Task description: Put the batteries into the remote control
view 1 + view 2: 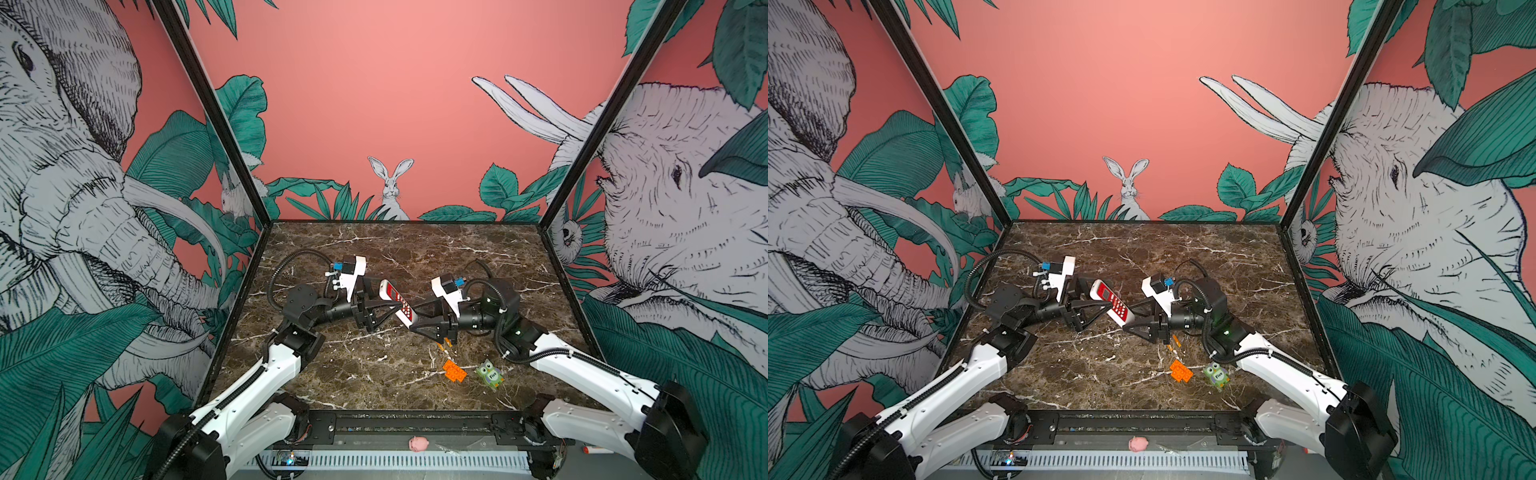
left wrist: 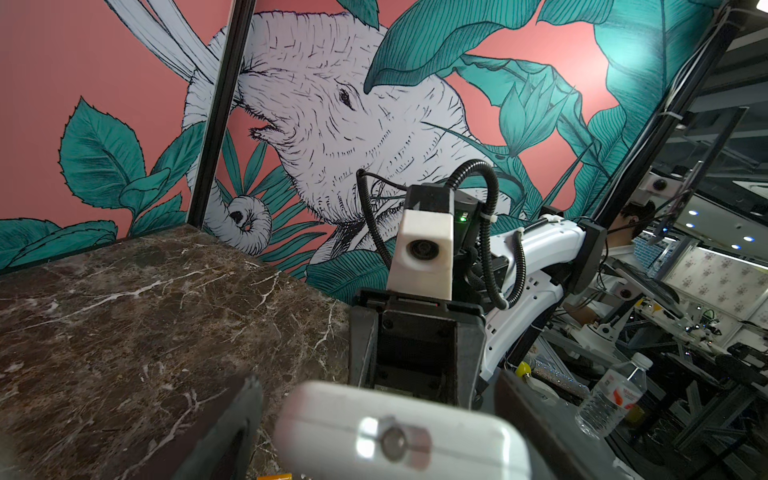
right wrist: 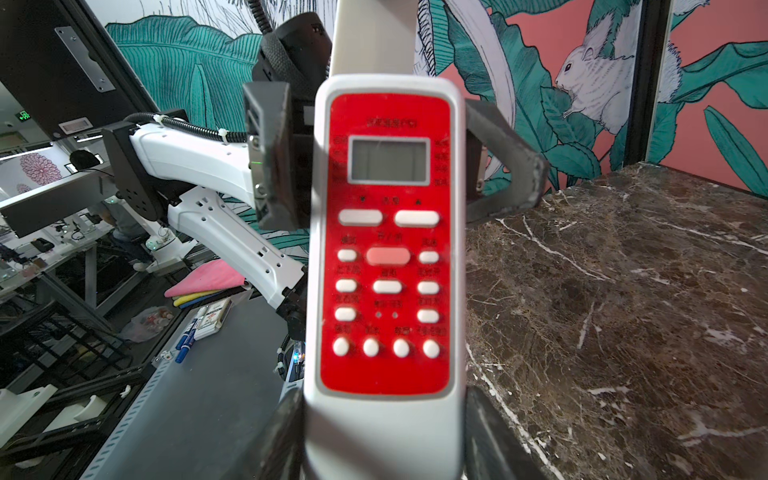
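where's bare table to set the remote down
Bare marble table: the far strip along the back wall, and front-left between the left arm and the front rail. Crowded front-right: orange brick, green owl toy, a battery by the right hand.

Remote control (image 2: 399, 432) between right end effector fingers (image 2: 224, 432), marble table (image 2: 124, 311)

The left arm (image 1: 266, 374) and right arm (image 1: 602, 374) are alike, with white moulded shells jointed by round black housings (image 1: 303, 305). Black ribbed conduit (image 2: 484, 253) loops along them, cinched with white zip ties. Each wrist carries a white camera block (image 2: 424, 253) with a round dark lens. A green light (image 2: 462, 217) glows at its 1 o'clock. Blue plugs (image 1: 337, 266) cap these blocks. The fingers (image 3: 530, 178) are black open triangles.
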